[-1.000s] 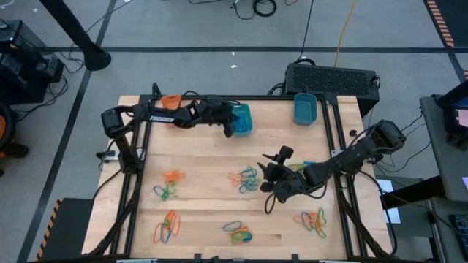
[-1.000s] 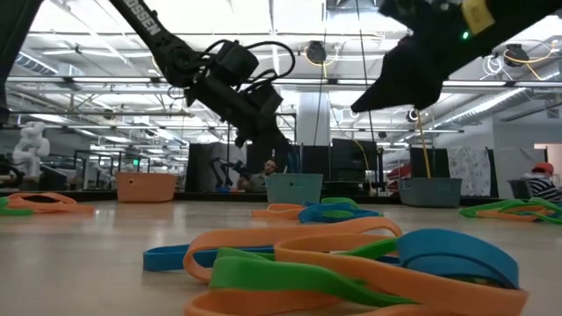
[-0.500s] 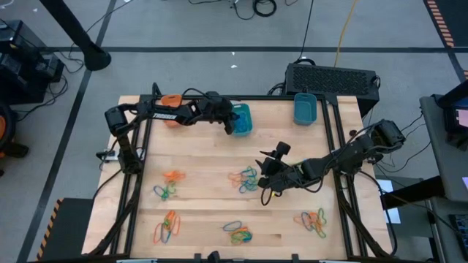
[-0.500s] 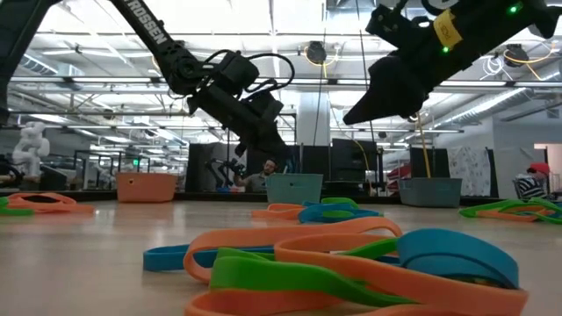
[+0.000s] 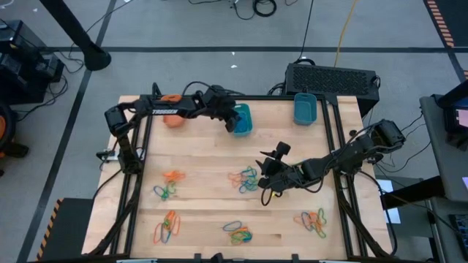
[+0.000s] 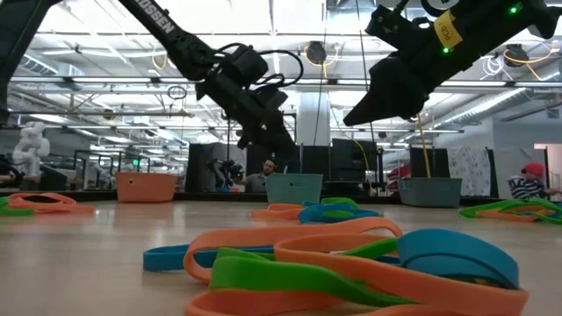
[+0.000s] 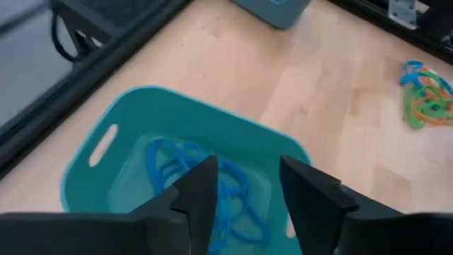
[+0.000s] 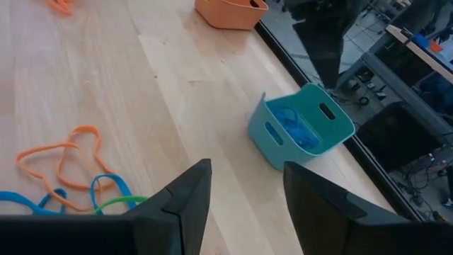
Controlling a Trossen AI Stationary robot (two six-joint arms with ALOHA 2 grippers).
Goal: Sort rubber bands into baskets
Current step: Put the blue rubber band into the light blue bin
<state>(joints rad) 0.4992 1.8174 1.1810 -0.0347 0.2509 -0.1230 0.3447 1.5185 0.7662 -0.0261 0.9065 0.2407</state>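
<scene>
The left gripper [image 7: 244, 188], fingers spread and empty, hangs over the teal rounded plastic basket [image 7: 106, 142] holding blue rubber bands [image 7: 177, 163]. The right gripper [image 5: 265, 183], also spread, hovers by a mixed-colour band cluster [image 5: 245, 179] mid-table.

1. Left arm [image 5: 172, 111]: dark jointed links, white lettering along one link, looped black cable near the wrist.
2. Right arm [image 5: 344, 157]: dark links, yellow label and small green light, seen in the low view.
3. Fingers [image 7: 198, 195]: black, angular.
</scene>
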